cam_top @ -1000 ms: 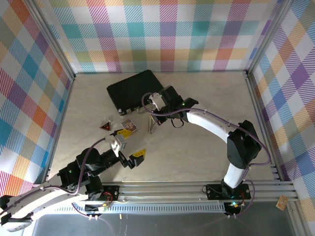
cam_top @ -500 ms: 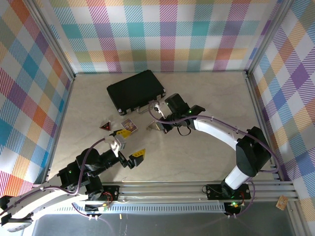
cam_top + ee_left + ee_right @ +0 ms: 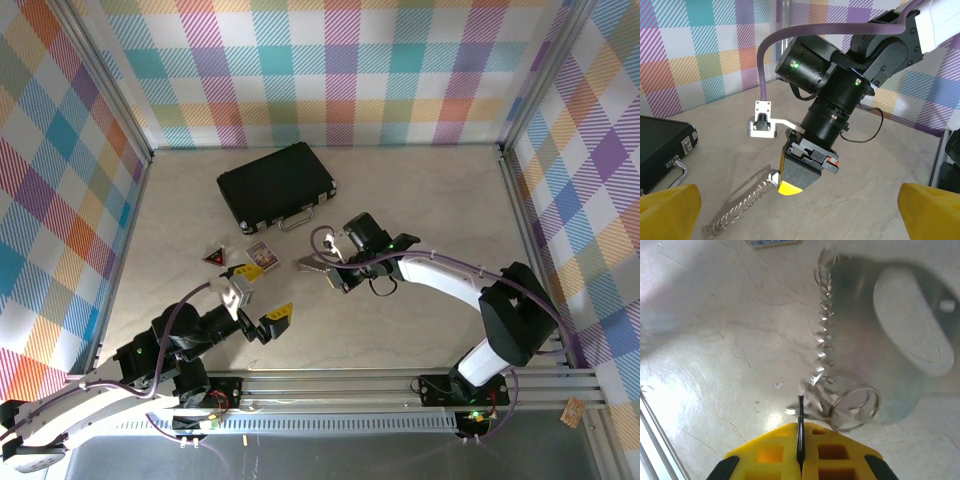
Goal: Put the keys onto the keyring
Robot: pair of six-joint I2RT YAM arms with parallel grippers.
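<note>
steel keyring (image 3: 855, 402) nipped between closed tips of the right gripper (image 3: 801, 435)
hangs low near the middle of the table (image 3: 420, 200), at 3 o'clock from the likely keys (image 3: 214, 257). looks light, thin and slick, with a springy coil (image 3: 824, 325) trailing toward 12 o'clock in the wrist view. wants a hold on the ring's flat, split end left free. leaves the left gripper (image 3: 262, 303) spread wide and empty at 9 o'clock.

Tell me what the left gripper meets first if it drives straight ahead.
Likely the right gripper, dead ahead in the left wrist view and shut on the keyring. The left gripper is open. Depth is unclear.
</note>
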